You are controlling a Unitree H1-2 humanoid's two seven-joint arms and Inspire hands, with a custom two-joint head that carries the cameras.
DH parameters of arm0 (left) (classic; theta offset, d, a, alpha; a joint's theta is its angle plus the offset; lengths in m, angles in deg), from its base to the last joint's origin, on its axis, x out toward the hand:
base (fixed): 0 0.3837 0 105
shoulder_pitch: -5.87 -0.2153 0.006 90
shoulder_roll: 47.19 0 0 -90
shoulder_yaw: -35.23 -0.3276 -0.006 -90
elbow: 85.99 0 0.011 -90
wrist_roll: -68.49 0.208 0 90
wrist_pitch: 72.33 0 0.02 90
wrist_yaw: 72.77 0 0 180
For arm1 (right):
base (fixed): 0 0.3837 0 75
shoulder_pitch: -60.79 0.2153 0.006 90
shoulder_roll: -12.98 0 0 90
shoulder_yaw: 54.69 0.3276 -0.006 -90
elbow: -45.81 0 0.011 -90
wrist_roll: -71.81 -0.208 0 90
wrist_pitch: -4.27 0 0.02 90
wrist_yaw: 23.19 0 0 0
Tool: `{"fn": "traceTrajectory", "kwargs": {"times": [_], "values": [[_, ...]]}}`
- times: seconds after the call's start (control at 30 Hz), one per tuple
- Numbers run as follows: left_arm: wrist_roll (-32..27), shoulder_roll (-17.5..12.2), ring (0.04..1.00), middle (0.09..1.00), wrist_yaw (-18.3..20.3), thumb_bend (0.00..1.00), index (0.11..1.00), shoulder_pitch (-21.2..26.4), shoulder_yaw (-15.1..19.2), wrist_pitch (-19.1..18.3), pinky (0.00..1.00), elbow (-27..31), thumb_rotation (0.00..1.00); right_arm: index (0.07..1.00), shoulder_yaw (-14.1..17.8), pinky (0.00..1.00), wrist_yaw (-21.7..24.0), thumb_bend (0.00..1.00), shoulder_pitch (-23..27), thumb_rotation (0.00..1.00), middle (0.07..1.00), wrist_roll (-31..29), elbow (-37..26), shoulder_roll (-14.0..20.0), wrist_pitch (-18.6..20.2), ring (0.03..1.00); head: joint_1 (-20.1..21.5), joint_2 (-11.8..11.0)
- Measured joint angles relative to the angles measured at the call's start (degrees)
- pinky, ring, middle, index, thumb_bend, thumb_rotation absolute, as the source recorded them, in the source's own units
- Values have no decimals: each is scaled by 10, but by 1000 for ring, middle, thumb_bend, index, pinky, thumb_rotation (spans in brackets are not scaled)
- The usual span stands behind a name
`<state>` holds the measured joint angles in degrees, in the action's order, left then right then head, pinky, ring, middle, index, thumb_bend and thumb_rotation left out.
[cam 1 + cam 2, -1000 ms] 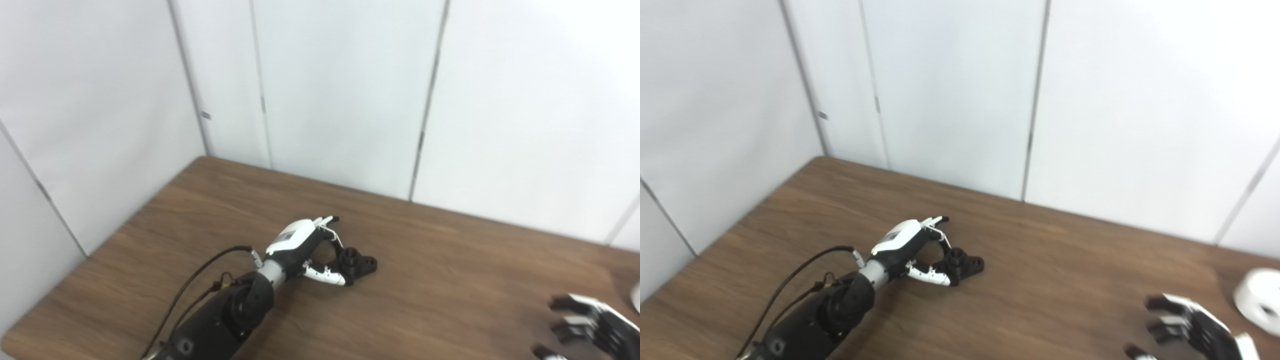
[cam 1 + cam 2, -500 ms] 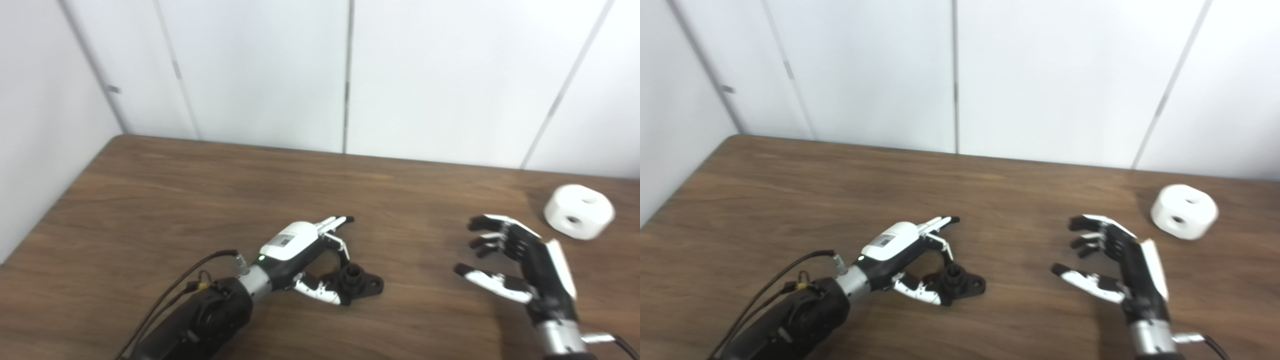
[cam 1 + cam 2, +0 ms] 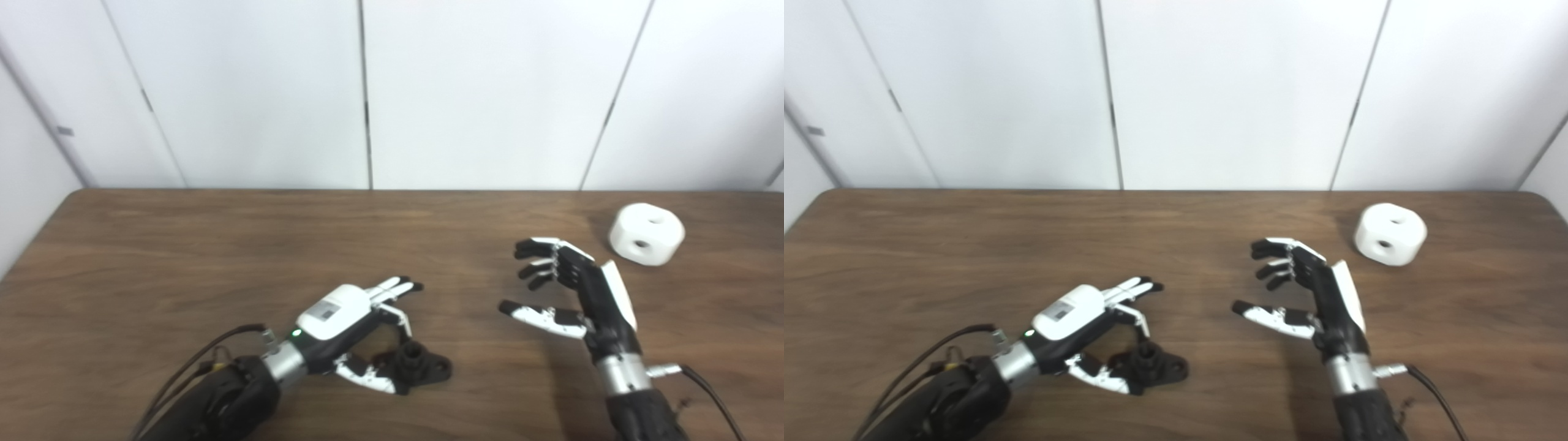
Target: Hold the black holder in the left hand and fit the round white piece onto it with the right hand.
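The black holder (image 3: 422, 369) is held in my left hand at the front centre of the brown table (image 3: 184, 257), its short post pointing up. My left hand (image 3: 352, 327) reaches over it from the left. Thumb and one curled finger pinch the holder, and the other fingers stretch out above it. The round white piece (image 3: 646, 234), with two small holes, sits on the table at the far right. My right hand (image 3: 572, 288) is open and empty, fingers spread and slightly curled. It hovers over the table left of the white piece, clearly apart from it.
White wall panels (image 3: 367, 92) stand right behind the table's back edge. The table's left edge (image 3: 24, 251) shows at the far left. A cable (image 3: 710, 392) trails from my right wrist.
The camera has swung to the right, bringing the white piece and my right arm into full view. My right hand has risen a little. My left hand and the holder have moved together to the right and towards the front.
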<state>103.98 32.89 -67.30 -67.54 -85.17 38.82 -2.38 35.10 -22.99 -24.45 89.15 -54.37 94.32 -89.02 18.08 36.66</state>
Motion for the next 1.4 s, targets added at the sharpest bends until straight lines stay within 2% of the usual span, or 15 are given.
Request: {"fn": "traceTrajectory", "kwargs": {"times": [0.07,0.1,0.13,0.2,0.23,0.33,0.37,0.4,0.43,0.57,0.7,0.9,1.03,1.3,1.4], "values": [[7,0,1000,970,-2,524,490,1,0,2,840,-1,60,724,-1,504,9,688,9,115,711,54,-31,19,41,626,24,-12],[9,0,989,959,-3,524,490,2,0,2,822,-1,60,745,-6,532,23,707,15,162,727,91,-46,38,60,653,48,-25],[11,0,968,943,-6,524,490,2,0,3,798,-1,59,766,-12,578,40,725,23,192,761,134,-60,64,80,707,49,-26],[18,-1,946,928,-15,524,490,2,0,10,776,-1,58,789,-21,644,74,756,38,212,823,213,-76,113,114,788,80,-41],[21,-2,931,916,-18,524,490,2,0,14,765,-1,57,805,-24,727,92,781,46,214,877,258,-78,133,134,859,110,-59],[29,-7,915,902,-32,523,490,2,0,27,765,-10,57,833,-33,862,168,832,78,213,939,378,-81,179,191,946,171,-94],[29,-8,914,901,-36,523,490,2,0,34,765,-18,57,833,-36,865,197,834,92,213,940,419,-81,189,211,947,172,-94],[32,-9,917,903,-41,523,489,4,0,43,760,-25,56,829,-39,836,228,847,109,207,934,454,-83,199,226,935,201,-116],[32,-10,919,905,-51,523,489,6,-3,51,756,-35,56,826,-39,817,248,856,129,204,930,475,-83,208,234,927,208,-121],[32,-10,947,917,-68,523,489,16,-14,64,777,-53,57,826,-37,787,268,872,188,232,928,518,-76,229,238,924,233,-137],[31,-11,940,909,-95,523,488,25,-33,64,752,-69,57,860,-38,869,305,908,210,278,962,546,-31,238,243,958,246,-144],[26,-22,952,915,-116,522,487,33,-52,64,744,-75,57,901,-37,856,372,965,241,279,984,582,27,276,255,954,247,-150],[23,-23,964,924,-118,522,488,33,-55,64,780,-78,57,940,-36,897,384,997,268,318,999,586,55,291,258,975,248,-149],[15,-26,959,918,-125,522,487,38,-66,64,765,-83,57,966,-50,930,465,1000,293,354,1000,566,104,293,262,1000,244,-145],[15,-26,966,923,-126,522,488,38,-66,64,790,-83,58,971,-52,913,471,1000,298,380,1000,554,124,293,267,1000,242,-142]]}}
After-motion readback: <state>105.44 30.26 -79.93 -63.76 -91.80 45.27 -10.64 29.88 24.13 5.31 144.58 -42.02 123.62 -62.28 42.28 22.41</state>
